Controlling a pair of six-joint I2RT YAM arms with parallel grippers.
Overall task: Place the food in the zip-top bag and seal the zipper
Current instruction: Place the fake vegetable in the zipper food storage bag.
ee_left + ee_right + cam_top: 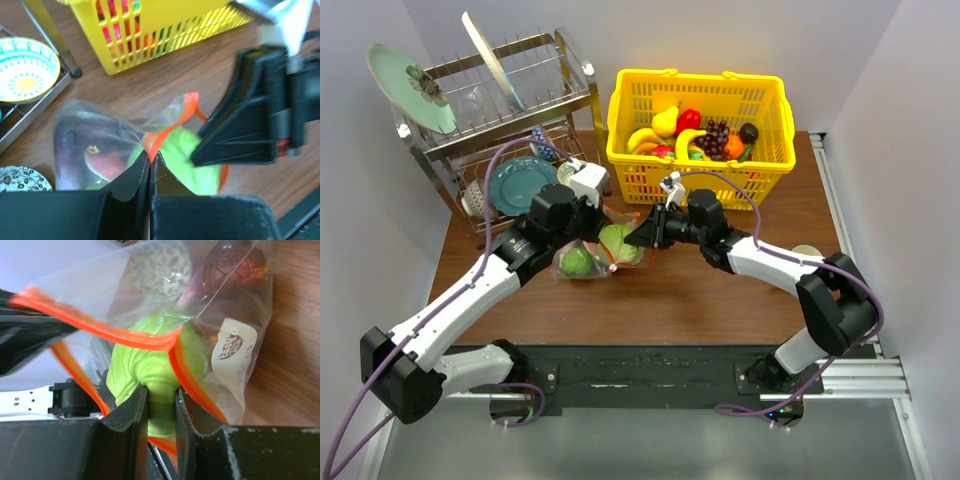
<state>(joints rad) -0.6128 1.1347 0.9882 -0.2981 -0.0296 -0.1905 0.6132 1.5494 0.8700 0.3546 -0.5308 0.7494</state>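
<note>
The zip-top bag [582,262] lies on the brown table between my two grippers, its mouth held up and open. My left gripper [151,154] is shut on the zipper [167,127], the red-orange strip along the bag's mouth. My right gripper [160,390] is shut on the stem end of a bright green round piece of food [150,362], which sits at the mouth, partly past the zipper [100,330]. Inside the bag I see a red piece [102,162], a purple piece [220,270] and another green piece [577,262]. In the top view the right gripper [642,240] meets the bag from the right.
A yellow lattice basket [772,110] holding more plastic fruit stands at the back right, close behind the bag. A metal dish rack [490,110] with plates and a teal bowl [520,182] stands at the back left. A patterned bowl [25,70] sits in the rack.
</note>
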